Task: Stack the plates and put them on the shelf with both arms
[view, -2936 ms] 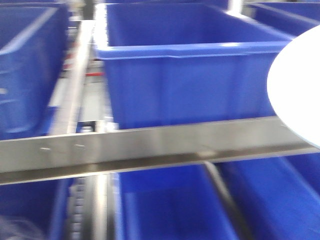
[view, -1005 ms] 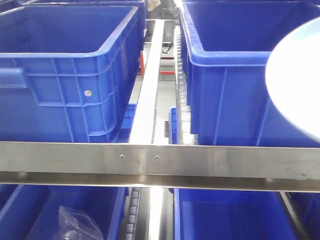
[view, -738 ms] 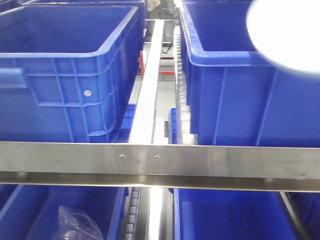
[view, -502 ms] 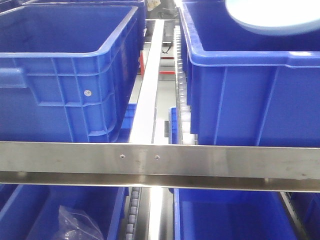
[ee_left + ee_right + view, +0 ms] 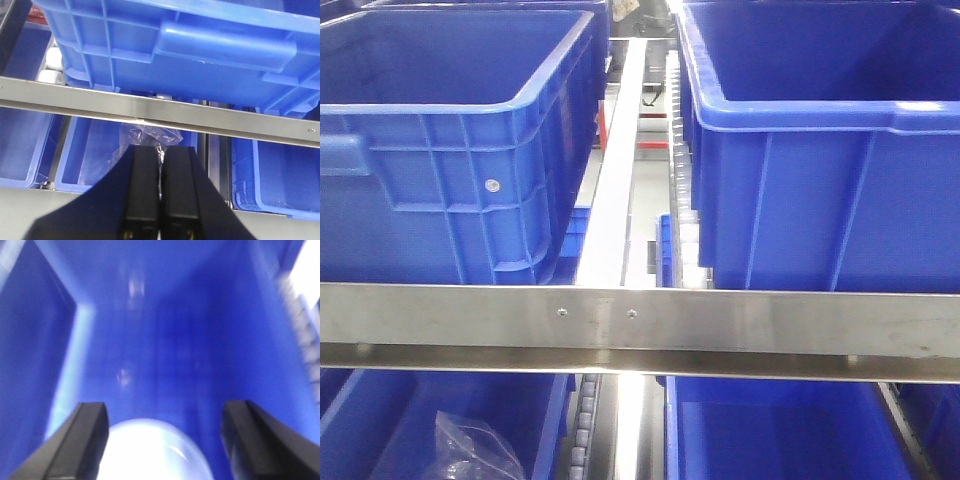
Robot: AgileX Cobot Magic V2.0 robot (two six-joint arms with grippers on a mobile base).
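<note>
Pale glossy plate (image 5: pixel 150 452) lying inside a blue bin (image 5: pixel 165 340) below the spread-fingered right gripper (image 5: pixel 162 440); left gripper (image 5: pixel 161 187) pressed closed, empty; likely stiff, slippery, breakable, best pinched at the rim

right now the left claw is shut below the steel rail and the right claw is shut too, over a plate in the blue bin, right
Not quite. The right claw is open: the right wrist view shows its fingers spread wide, with the plate lying between them in the blue bin. The rest holds: the left wrist view shows the left claw shut below the steel rail.
</note>
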